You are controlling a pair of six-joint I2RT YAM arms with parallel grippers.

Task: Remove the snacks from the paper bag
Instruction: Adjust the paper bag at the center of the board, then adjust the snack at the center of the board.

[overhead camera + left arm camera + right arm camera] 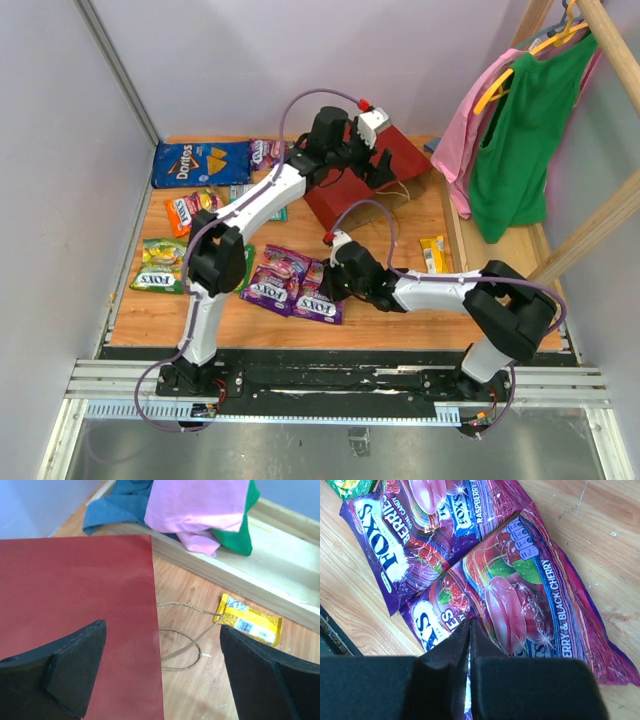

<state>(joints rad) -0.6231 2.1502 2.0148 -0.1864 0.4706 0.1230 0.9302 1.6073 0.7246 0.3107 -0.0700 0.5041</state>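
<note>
At the far middle of the table (140, 315) the paper bag (335, 205) lies flat, red side up, its twine handles (185, 645) trailing toward the yellow bar (250, 622). Only the edge of the mouth is in view, so I cannot tell what is inside. The bag looks light, stiff-ish paper that creases and tears easily and slides on wood. Best hold is the mouth rim or the handles, not the flat panel. The left end effector (162, 625) hangs over the bag's edge, wide open, holding nothing. Snacks lying out: Fox's packets (520, 595) front centre, Doritos (200, 162) far left, an orange packet (190, 208) and a green packet (165, 265) down the left side. All are glossy film, so probably light and slippery, and the Doritos puffy and crushable; pinch a sealed end seam. The right end effector (470, 630) is closed, tips at the cherry Fox's packet; I cannot tell whether it nips the film
</note>
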